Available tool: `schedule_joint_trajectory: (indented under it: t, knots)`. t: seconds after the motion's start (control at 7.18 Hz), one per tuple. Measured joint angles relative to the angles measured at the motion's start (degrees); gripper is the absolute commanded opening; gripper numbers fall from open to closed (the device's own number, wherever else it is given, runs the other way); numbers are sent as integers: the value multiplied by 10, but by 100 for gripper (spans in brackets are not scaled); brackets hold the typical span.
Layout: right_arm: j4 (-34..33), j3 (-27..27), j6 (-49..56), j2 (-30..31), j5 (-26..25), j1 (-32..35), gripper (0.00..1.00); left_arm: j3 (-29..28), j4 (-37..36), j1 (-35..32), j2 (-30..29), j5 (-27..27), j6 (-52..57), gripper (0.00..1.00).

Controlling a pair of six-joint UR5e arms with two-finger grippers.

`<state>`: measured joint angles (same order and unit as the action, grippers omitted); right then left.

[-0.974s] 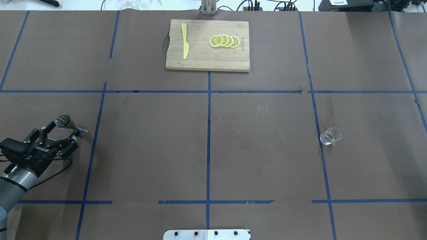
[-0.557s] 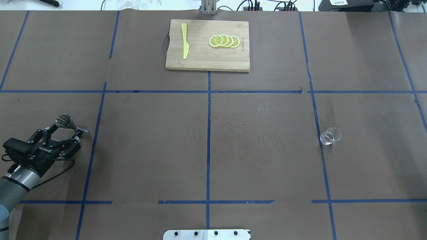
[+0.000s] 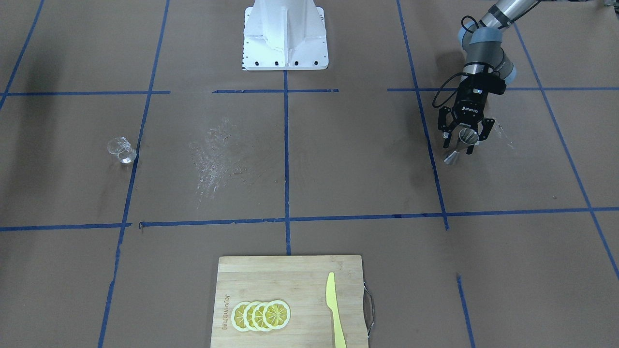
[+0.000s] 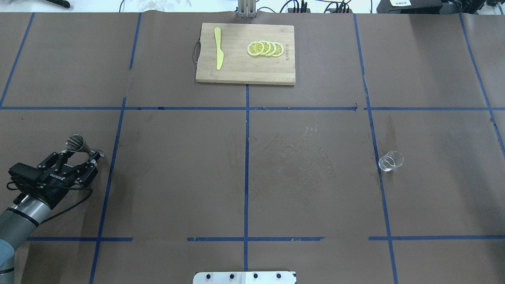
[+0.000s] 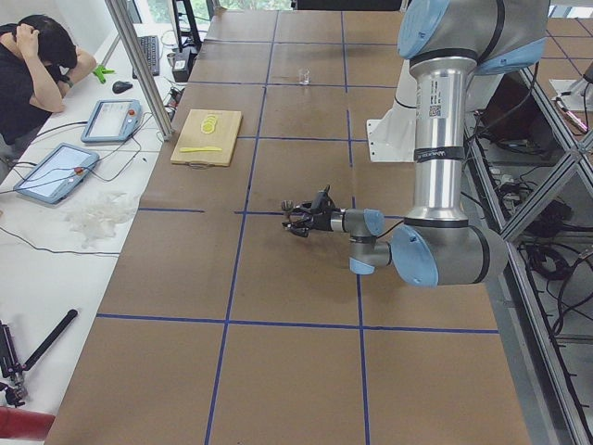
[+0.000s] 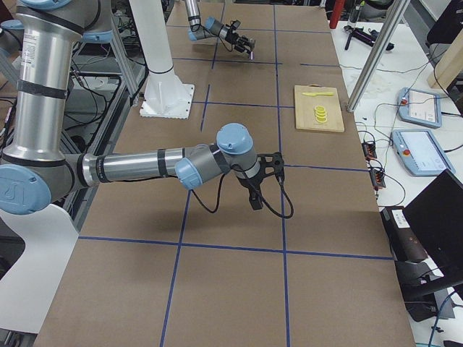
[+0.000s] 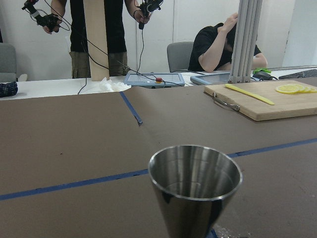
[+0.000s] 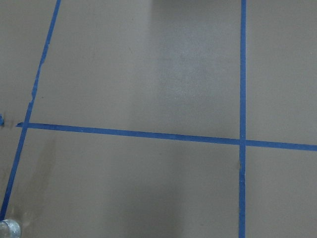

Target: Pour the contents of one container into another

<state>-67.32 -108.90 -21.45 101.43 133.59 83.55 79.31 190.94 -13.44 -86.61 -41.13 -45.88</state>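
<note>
The steel jigger (image 4: 79, 145) stands at the table's left and also shows in the front-facing view (image 3: 459, 147). My left gripper (image 4: 80, 153) is open, one finger on each side of the jigger; I cannot tell whether they touch it. In the left wrist view the jigger's upper cup (image 7: 195, 186) fills the foreground and looks empty. The clear cup (image 4: 390, 161) stands alone at the right, small in the front-facing view (image 3: 121, 150) and in a corner of the right wrist view (image 8: 9, 229). My right gripper (image 6: 255, 199) shows only in the exterior right view, open and empty.
A wooden cutting board (image 4: 244, 73) with lemon slices (image 4: 265, 48) and a yellow knife (image 4: 218, 49) lies at the far middle. A patch of droplets (image 4: 305, 152) marks the paper between jigger and cup. The robot base (image 3: 285, 43) is at the near edge.
My left gripper has slid a little forward towards the jigger, so its fingers reach further along the jigger's sides. Jigger and cup have not moved.
</note>
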Motion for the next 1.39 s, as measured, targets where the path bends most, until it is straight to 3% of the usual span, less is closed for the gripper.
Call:
schedule_joint_trajectory:
  t: [0.14,0.28,0.56,0.84,1.39]
  knots:
    - [0,0,0,0,0,0,100,0,0,0,0,-3,0,64]
    - [0,0,0,-1,0,0,100,0,0,-1,0,-4,0,57]
    - [0,0,-1,-2,0,-1,100,1,1,-1,0,-5,0,22]
    - [0,0,0,-2,0,-1,100,1,2,-2,0,-5,0,0]
    - [0,0,-1,-2,0,0,100,6,11,-7,1,-6,0,0]
